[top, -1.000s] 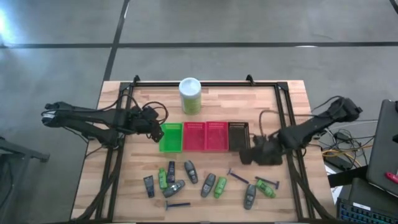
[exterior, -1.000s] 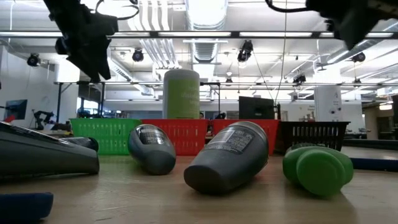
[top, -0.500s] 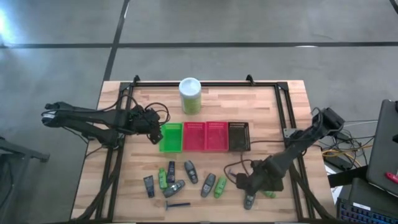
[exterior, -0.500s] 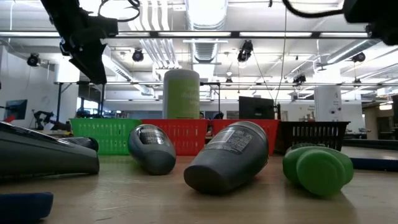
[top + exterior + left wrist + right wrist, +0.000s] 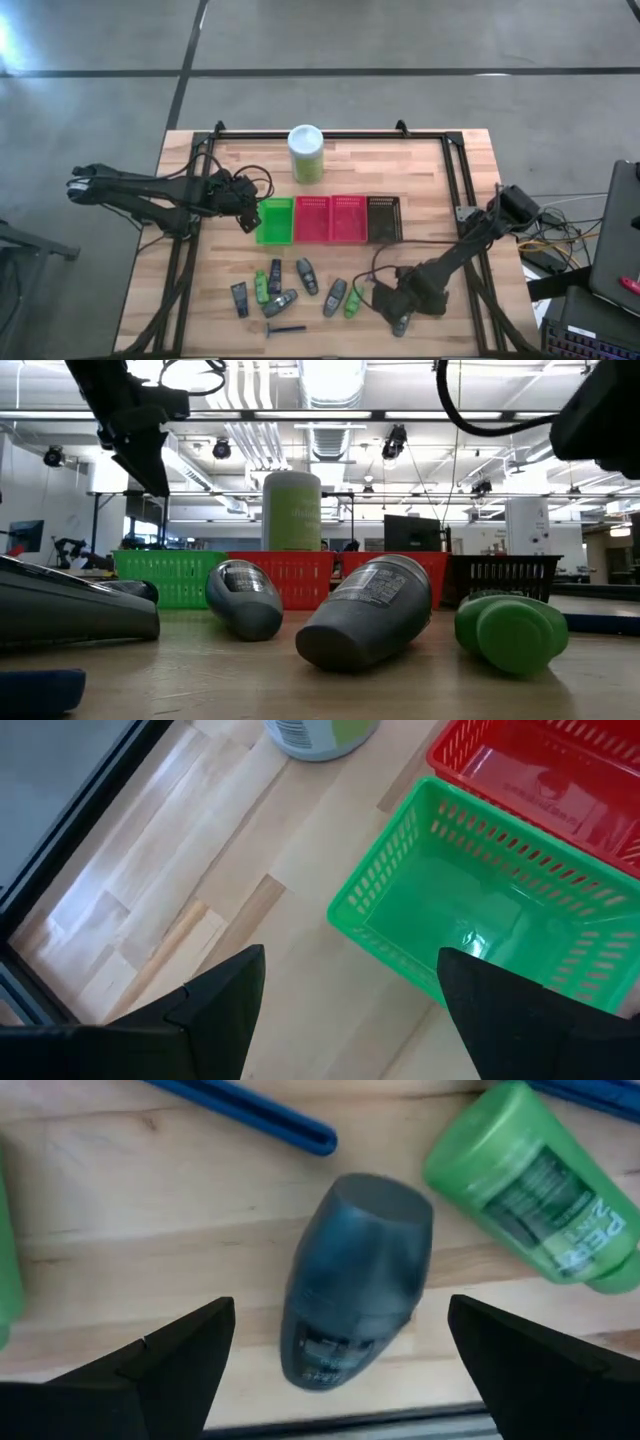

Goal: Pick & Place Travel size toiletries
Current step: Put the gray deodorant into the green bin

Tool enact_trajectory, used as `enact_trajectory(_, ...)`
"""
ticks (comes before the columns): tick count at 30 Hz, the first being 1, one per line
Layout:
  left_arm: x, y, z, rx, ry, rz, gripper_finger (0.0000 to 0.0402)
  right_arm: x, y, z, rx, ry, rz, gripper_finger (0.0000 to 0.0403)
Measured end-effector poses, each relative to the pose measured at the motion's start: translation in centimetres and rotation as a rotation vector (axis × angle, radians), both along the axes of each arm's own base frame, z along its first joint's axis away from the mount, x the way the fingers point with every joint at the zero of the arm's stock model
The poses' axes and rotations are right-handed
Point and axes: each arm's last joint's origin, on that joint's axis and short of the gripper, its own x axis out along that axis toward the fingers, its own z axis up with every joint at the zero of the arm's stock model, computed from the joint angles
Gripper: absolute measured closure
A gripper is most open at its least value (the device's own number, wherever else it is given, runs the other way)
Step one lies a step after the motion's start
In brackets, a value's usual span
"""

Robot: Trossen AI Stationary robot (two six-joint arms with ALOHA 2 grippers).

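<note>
Right gripper [image 5: 335, 1370] hovers spread wide, holding nothing, over a grey tube [image 5: 352, 1280] lying at the table's [image 5: 470, 160] near right. The tube is probably light, rigid and slick; grasp across its mid-body. Left gripper [image 5: 345, 990] waits open beside the green basket [image 5: 400, 895].

Letters "PER" read on the green tube [image 5: 530, 1180].

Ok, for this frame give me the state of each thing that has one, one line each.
Left claw: open, above the table beside the green basket.
Right claw: open, over a grey tube.
Grey tube: lying flat, not gripped.
Green basket: upright, empty.
Canister: standing upright.
Green tube: lying on its side.
</note>
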Motion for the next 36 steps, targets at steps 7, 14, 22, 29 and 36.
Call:
enact_trajectory(7, 0.4, 0.0, 0.2, 0.02, -0.022, -0.045, 0.0101, -0.3, -0.2, -0.6, -0.012, 0.019, -0.006, 0.0091)
enact_trajectory(14, 0.7, 0.1, 0.3, 0.041, -0.039, -0.082, 0.0101, -0.1, 0.1, -2.2, 0.098, -0.056, -0.018, 0.0133)
enact_trajectory(22, 0.8, 0.5, 0.4, 0.045, -0.04, -0.066, 0.0101, -0.3, -0.8, -1.8, 0.059, -0.016, -0.032, 0.0144)
enact_trajectory(29, 0.9, 0.7, 0.4, 0.055, -0.047, -0.071, 0.0101, 0.1, -0.7, -1.3, 0.058, -0.026, -0.033, 0.0114)
enact_trajectory(36, 0.9, 1.0, 0.5, 0.063, -0.041, -0.07, 0.0101, -0.3, -0.9, -1.7, 0.037, -0.006, -0.035, 0.008)
